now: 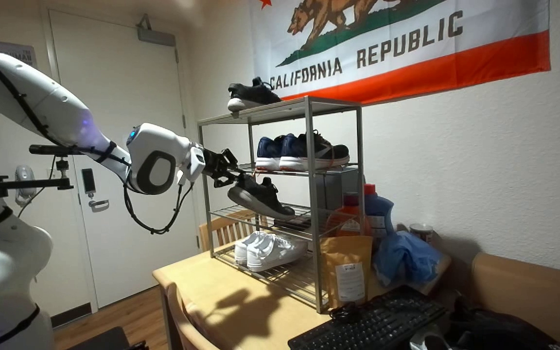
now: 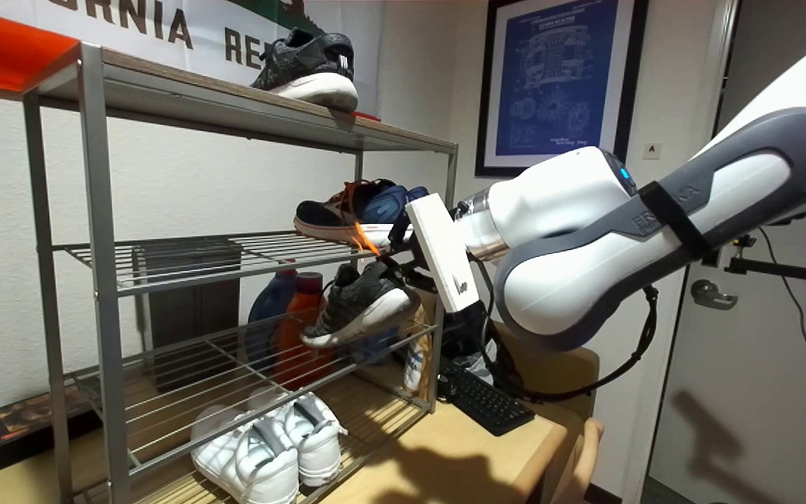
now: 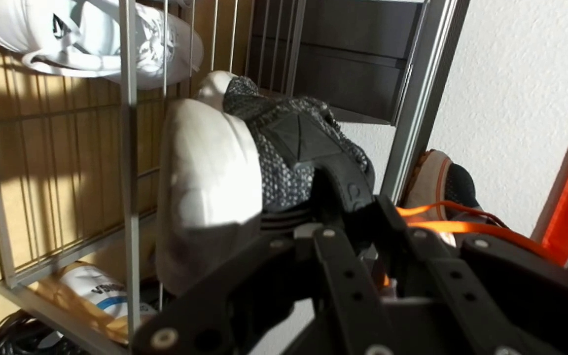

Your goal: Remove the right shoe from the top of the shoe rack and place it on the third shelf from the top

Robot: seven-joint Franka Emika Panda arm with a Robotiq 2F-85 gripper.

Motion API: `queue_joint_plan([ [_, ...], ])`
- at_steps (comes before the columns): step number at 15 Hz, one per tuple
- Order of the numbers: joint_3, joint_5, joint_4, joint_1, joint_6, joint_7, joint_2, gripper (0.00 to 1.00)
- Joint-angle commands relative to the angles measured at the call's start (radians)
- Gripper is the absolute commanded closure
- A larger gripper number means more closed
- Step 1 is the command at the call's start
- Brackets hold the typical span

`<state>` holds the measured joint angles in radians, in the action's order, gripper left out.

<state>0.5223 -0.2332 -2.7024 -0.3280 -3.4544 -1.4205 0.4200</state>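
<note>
Clutching the right shoe (image 1: 263,198) by its heel, the pincer (image 3: 349,222) points slightly down, bent arm (image 1: 76,116) behind it; the shoe slants toe-low just ahead, the third shelf (image 2: 214,381) below!

In an exterior view a door (image 1: 124,112) stands far left and a flag (image 1: 396,51) hangs at right, with a black shoe (image 1: 253,95) in front of its left end and blue shoes (image 1: 297,149), then white shoes (image 1: 274,252), lower down. To the right are a pouch (image 1: 347,265), a blue bag (image 1: 406,257) just right of it, a red bottle (image 1: 345,215), a blue bottle (image 1: 379,209) and a can (image 1: 422,233) farther off, and a keyboard (image 1: 375,320) nearest. In an exterior view a framed print (image 2: 557,87) hangs right of the flag, and a box (image 2: 15,427) lies at left.
</note>
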Motion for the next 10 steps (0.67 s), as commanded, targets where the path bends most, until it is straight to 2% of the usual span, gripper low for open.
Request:
queue_joint_plan([
  [1, 0.100, -0.026, 0.016, -0.099, 0.000, 0.008, -0.015, 0.94],
  [5, 0.213, -0.032, 0.002, -0.211, 0.000, 0.011, 0.003, 0.94],
  [10, 0.299, -0.037, -0.017, -0.287, 0.133, -0.005, 0.025, 0.94],
])
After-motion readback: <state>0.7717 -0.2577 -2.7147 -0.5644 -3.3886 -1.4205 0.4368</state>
